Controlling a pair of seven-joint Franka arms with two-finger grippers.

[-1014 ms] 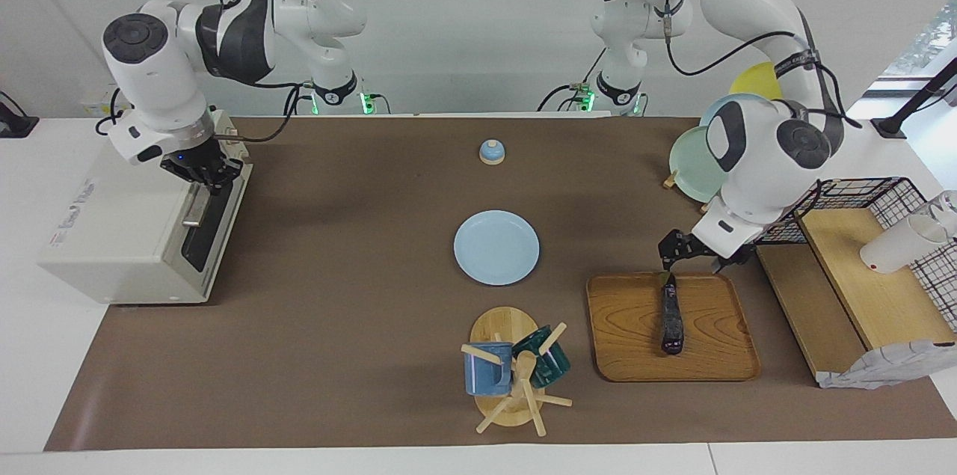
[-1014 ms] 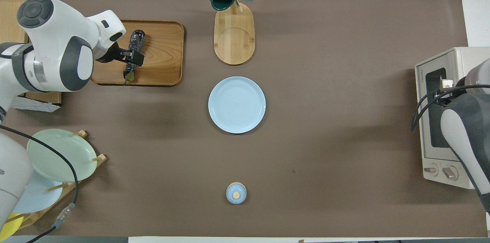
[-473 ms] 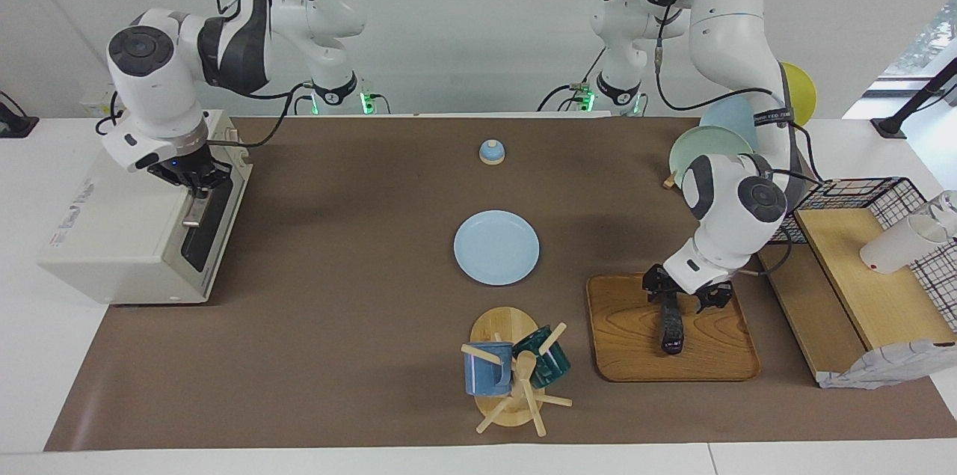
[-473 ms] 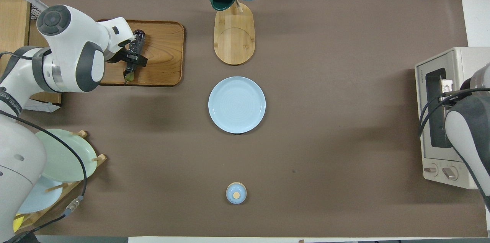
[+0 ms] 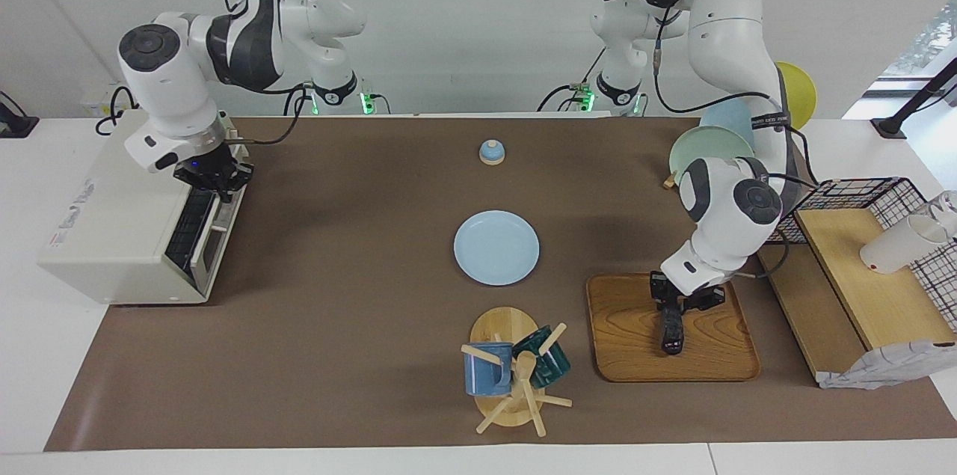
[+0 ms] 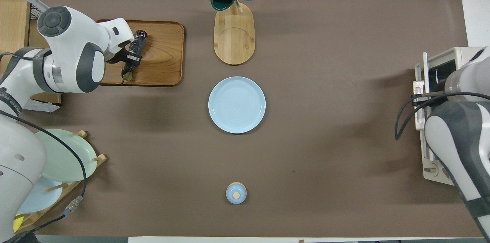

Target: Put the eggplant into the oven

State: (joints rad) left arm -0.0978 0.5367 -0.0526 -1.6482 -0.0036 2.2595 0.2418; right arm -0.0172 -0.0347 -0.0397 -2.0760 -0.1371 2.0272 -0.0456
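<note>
Two robot arms work at opposite ends of a brown-covered table. We see the left gripper (image 5: 672,304) down on the wooden tray (image 5: 628,355) at the left arm's end, its fingers closed around the stem half of the eggplant (image 5: 672,331), which lies dark and slender on the tray. We see the right gripper (image 5: 211,179) at the cream oven (image 5: 112,236) at the right arm's end, fingers closed on the door handle, with the door tilted partly open. Between them a light blue plate (image 5: 496,247) sits mid-table, and a mug rack (image 5: 516,374) stands farther from the robots than the plate.
</note>
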